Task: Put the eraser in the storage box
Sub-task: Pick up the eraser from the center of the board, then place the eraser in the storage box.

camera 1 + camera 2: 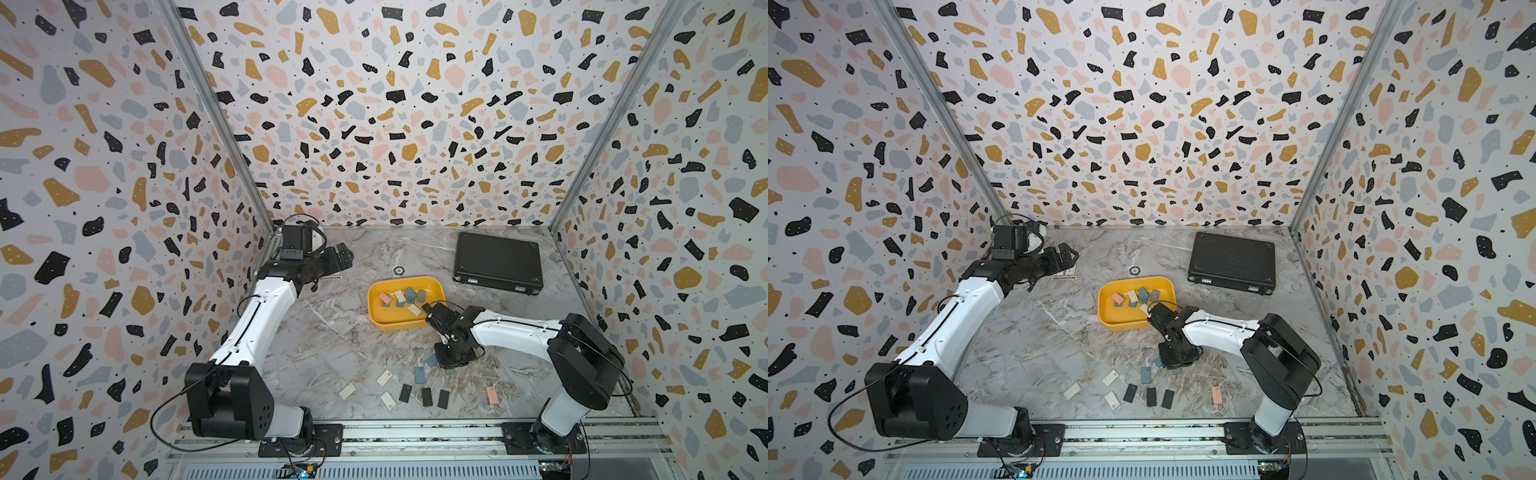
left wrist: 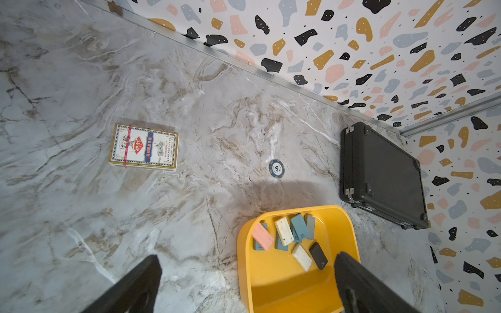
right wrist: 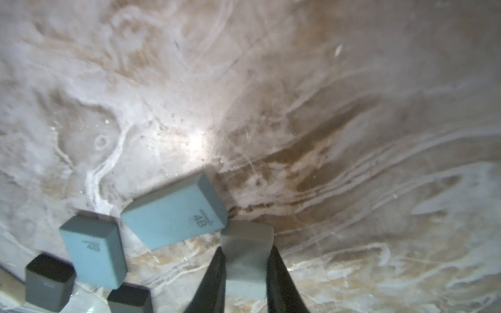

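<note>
right claw [image 3: 246, 249]: clamped on a pale grey eraser [image 3: 245, 273], one finger on each long side, low at the marble table [image 1: 332, 332]
pale grey eraser: down at table level, resting or just lifted not clear; outside the storage box [image 1: 392, 320], on its near side and apart from it
closest neighbours: blue eraser marked 4B [image 3: 173, 214] just beside the gripped piece's corner; second blue eraser [image 3: 93, 249] and dark erasers [image 3: 50, 281] beyond
loose pieces: white, dark, blue and one pink eraser [image 1: 492, 395] scattered towards the front rail in both top views
storage box: yellow, open-topped, mid-table; pink, cream, blue, grey, white and black erasers lying inside
left claw [image 2: 248, 257]: fingers spread wide, gripping nothing, raised near the far left corner
further out: card pack [image 2: 143, 146] flat on the marble, poker chip [image 2: 276, 168] behind the box, black case [image 1: 496, 262] near the far right corner
</note>
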Tool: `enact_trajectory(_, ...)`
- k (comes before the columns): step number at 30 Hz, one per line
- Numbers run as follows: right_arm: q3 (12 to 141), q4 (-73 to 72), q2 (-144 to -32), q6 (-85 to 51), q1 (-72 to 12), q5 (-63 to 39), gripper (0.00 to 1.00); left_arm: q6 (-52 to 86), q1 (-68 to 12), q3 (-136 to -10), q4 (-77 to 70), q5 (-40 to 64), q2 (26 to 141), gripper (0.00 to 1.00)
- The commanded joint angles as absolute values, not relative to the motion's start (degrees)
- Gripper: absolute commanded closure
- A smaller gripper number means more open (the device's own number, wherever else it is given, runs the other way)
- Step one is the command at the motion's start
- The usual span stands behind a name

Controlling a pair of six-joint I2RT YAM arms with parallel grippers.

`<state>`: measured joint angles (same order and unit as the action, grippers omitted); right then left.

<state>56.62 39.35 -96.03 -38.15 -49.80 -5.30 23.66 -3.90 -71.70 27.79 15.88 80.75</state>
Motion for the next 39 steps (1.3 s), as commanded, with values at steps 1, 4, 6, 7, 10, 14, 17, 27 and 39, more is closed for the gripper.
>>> enact_trajectory(1, 57.94, 41.55, -92.24, -37.47, -50.03, -2.23, 0.83, 23.92, -3.69, -70.92, 25.58, 16.35, 80.53, 0.0)
enact_trajectory(4, 58.99, 43.63, -89.85, -36.61, -50.02, 0.38, 0.83, 23.82, -3.67, -70.97, 25.66, 16.11, 80.52, 0.0)
enact_trajectory(6, 60.17, 44.95, -88.43, -36.15, -50.03, 1.54, 0.83, 23.84, -3.68, -70.94, 25.77, 16.08, 80.58, 0.0)
enact_trajectory(7, 60.88, 45.83, -87.84, -35.89, -50.06, 2.11, 0.83, 23.85, -3.63, -70.94, 25.76, 16.07, 80.59, 0.0)
enact_trajectory(10, 64.09, 48.08, -86.0, -34.11, -50.01, 4.39, 0.82, 23.73, -3.69, -70.95, 25.85, 16.01, 80.42, 0.0)
enact_trajectory(14, 70.54, 49.43, -87.18, -30.61, -48.66, 5.73, 0.81, 23.81, -3.69, -70.89, 25.66, 16.07, 80.53, 0.01)
enact_trajectory(17, 75.35, 48.29, -90.48, -28.03, -46.71, 4.74, 0.81, 23.76, -3.69, -70.97, 25.82, 16.09, 80.52, 0.0)
enact_trajectory(27, 94.97, 45.23, -109.27, -21.11, -41.62, -0.07, 0.81, 23.06, -3.69, -71.51, 26.72, 15.03, 80.03, 0.0)
enact_trajectory(39, 106.51, 44.56, -121.94, -20.21, -37.48, -1.22, 0.8, 21.9, -3.66, -73.64, 28.46, 14.48, 81.56, 0.0)
